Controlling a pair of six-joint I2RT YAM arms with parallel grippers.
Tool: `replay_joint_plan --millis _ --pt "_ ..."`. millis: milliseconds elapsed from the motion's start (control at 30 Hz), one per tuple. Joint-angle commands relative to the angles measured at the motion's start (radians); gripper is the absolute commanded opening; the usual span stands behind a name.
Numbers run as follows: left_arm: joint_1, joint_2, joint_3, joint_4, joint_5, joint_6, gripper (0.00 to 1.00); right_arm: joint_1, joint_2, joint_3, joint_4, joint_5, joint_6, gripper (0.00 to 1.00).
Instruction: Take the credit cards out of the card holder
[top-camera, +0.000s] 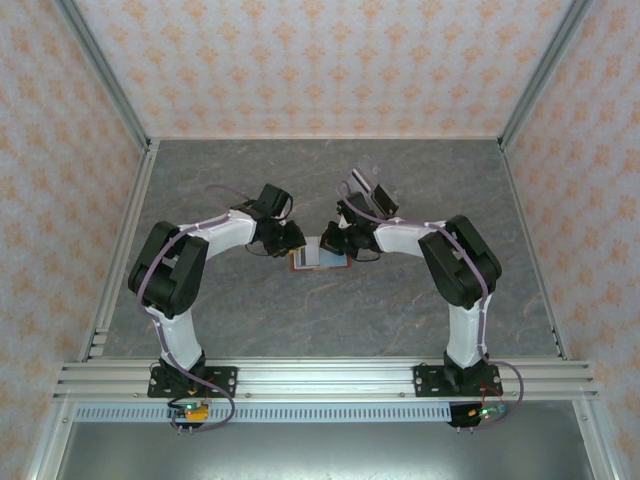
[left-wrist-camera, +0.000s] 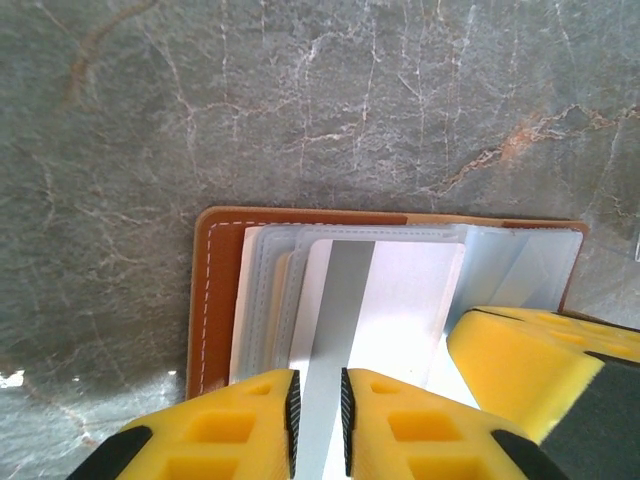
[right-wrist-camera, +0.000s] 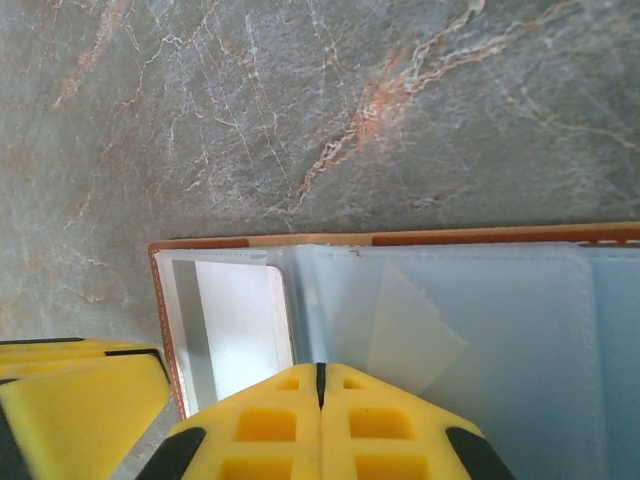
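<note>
The card holder (left-wrist-camera: 212, 300) is smooth stitched leather with frosted plastic sleeves (right-wrist-camera: 480, 330), its card (left-wrist-camera: 400, 290) glossy, the table (left-wrist-camera: 300, 100) matt and stone-patterned.

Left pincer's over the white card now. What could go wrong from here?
1. The left pincer is barely open with the card flat beneath it: it may slip off rather than catch an edge.
2. The right pincer, shut at the sleeve of the holder, sits close by: the two could bump.
</note>
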Motion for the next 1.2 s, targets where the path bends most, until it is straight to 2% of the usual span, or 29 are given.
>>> replay_joint_plan --millis 0,100,333,533,733,867,1167 --pt "0.0 -0.036 -0.004 -0.036 -0.009 0.01 0.21 0.003 -0.031 -0.011 -0.027 0.04 -0.021 0.0" --pt "-0.001 -0.034 -0.009 -0.036 -0.014 0.009 0.21 0.003 -0.03 -0.009 -0.013 -0.008 -0.022 0.0" --pt "-0.001 0.0 -0.013 -0.029 0.0 0.002 0.21 0.003 -0.052 -0.015 -0.012 -0.067 -0.031 0.15" --pt "-0.001 0.025 -0.009 -0.013 0.015 -0.001 0.2 0.004 -0.029 0.0 -0.035 -0.072 -0.032 0.23" --pt "-0.002 0.051 -0.006 -0.007 0.03 -0.002 0.17 0.003 -0.016 0.002 -0.047 -0.076 -0.034 0.23" --pt "-0.002 0.062 -0.007 0.009 0.05 -0.007 0.15 0.003 -0.008 0.0 -0.035 -0.096 -0.032 0.18" --pt "-0.007 0.064 -0.01 0.013 0.06 -0.007 0.14 0.003 0.003 0.005 -0.037 -0.094 -0.029 0.19"
